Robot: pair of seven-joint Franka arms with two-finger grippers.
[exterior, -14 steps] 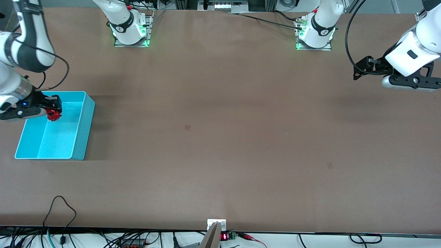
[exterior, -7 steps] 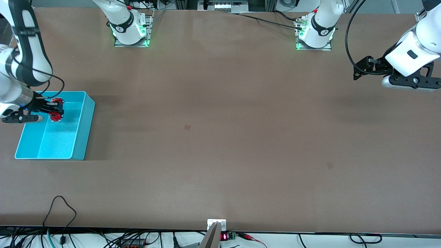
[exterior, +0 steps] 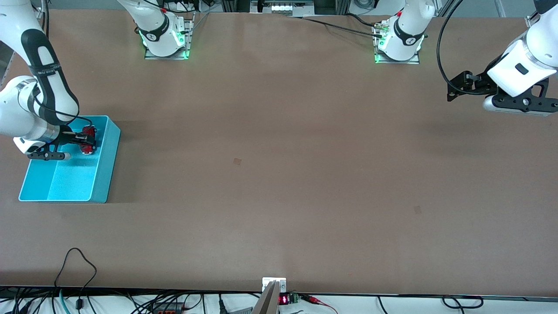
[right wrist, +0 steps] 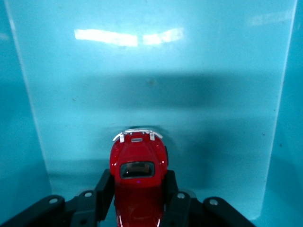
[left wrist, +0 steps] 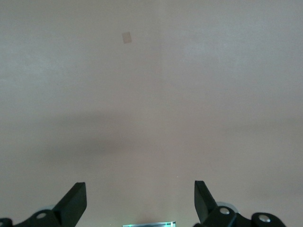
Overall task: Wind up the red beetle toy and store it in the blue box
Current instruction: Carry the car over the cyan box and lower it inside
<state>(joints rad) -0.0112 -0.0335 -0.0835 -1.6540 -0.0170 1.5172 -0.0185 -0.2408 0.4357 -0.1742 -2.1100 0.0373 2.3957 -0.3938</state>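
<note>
Since a second ago the right gripper (exterior: pixel 84 140) has lowered the red beetle toy (exterior: pixel 88 139) into the blue box (exterior: pixel 106 172), and the right arm's forearm now leans in over the box's farther end. The box sits at the right arm's end of the table, nearer the front camera than that arm's base. The toy is inside the box's outline, close to its farther end wall and just beside the long wall toward the middle; whether its wheels touch the floor of the box cannot be told. In the right wrist view the right gripper (right wrist: pixel 138 191) pinches the toy (right wrist: pixel 138 170) by its two flanks, a dark finger (right wrist: pixel 105 188) pressed against each side, the car's silvery bumper pointing away from the wrist toward the turquoise wall (right wrist: pixel 142 71) ahead. Across the bare brown table (exterior: pixel 279 174), the left arm waits, unchanged, with the left gripper (exterior: pixel 451 89) held high over the tabletop at that arm's own end. In the left wrist view the left gripper (left wrist: pixel 140 201) has its fingers (left wrist: pixel 75 201) spread wide apart with nothing between them, only tabletop (left wrist: pixel 151 94) below.
</note>
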